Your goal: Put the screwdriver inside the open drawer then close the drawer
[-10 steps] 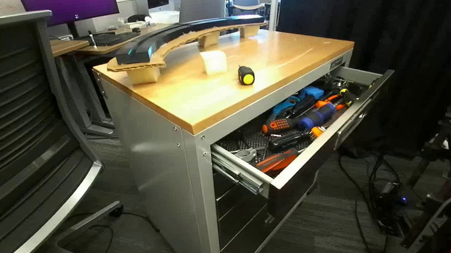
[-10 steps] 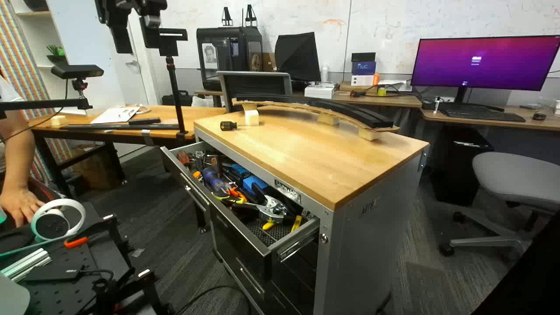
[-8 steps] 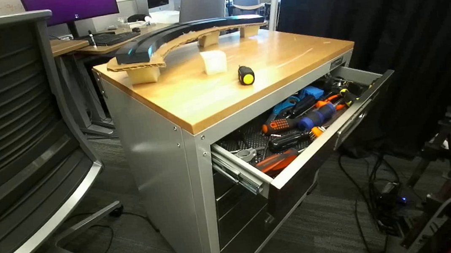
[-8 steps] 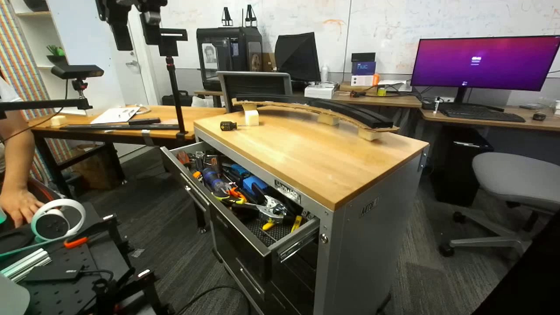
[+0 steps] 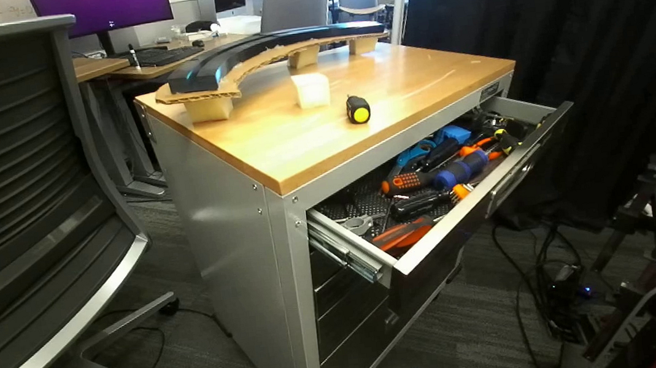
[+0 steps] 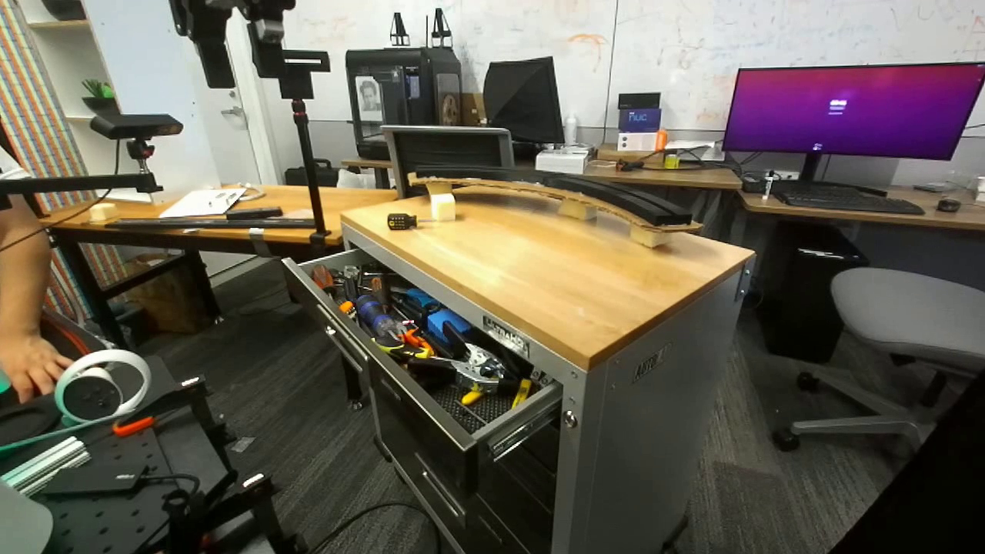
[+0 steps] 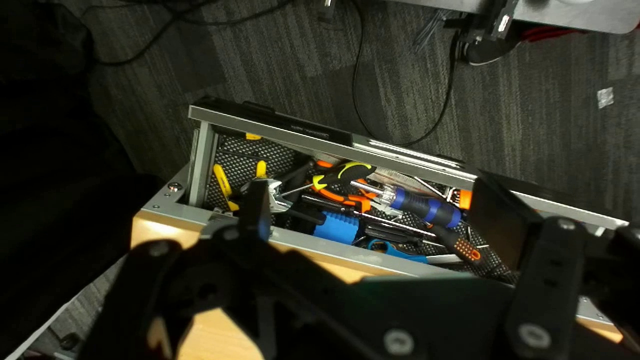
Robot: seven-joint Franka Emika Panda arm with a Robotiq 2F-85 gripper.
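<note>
The screwdriver (image 5: pixel 358 110) lies on the wooden cabinet top near its front edge; its stubby black and yellow handle (image 6: pixel 400 221) shows in both exterior views. Its shaft points toward a pale block; whether they touch I cannot tell. The drawer (image 5: pixel 444 228) is pulled out and holds several tools, also in the other views (image 6: pixel 435 432) (image 7: pixel 300 138). My gripper (image 6: pixel 242 79) hangs high at the top left of an exterior view, fingers apart. In the wrist view my gripper (image 7: pixel 375 200) is open and empty, with the drawer seen below between its fingers. The screwdriver is out of the wrist view.
A curved black piece (image 6: pixel 623 198) on cardboard and blocks spans the back of the cabinet top. The pale block (image 5: pixel 312 90) stands beside the screwdriver. A camera stand (image 6: pixel 310 161) rises left of the cabinet. A person's hand (image 6: pixel 31 362) rests at the left. A chair (image 5: pixel 25 181) stands nearby.
My gripper has not moved and stays open. The person's hand has moved a little left. The screwdriver and drawer have not moved.
</note>
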